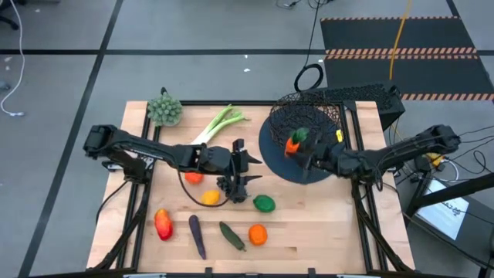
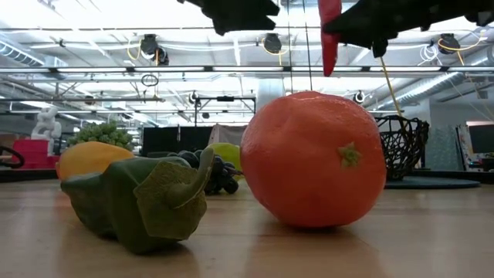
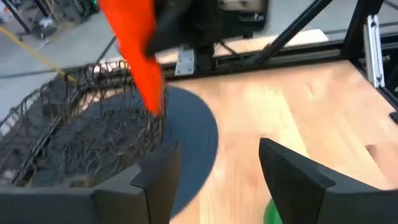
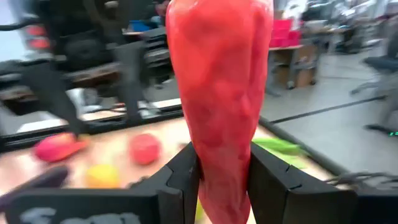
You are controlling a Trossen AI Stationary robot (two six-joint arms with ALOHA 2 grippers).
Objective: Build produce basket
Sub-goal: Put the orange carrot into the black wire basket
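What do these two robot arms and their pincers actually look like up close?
Both arms are dark, nearly black, built of jointed tubular segments. The left arm has a black cable looping under its wrist. Each ends in a two-finger gripper: the left gripper has flat, angular matte-black fingers, and the right gripper has the same blocky dark fingers. No markings are legible.

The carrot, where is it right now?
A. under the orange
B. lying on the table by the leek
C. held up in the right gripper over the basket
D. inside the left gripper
C: the right gripper is shut on the carrot, and the high view shows it above the basket, not down on the table.
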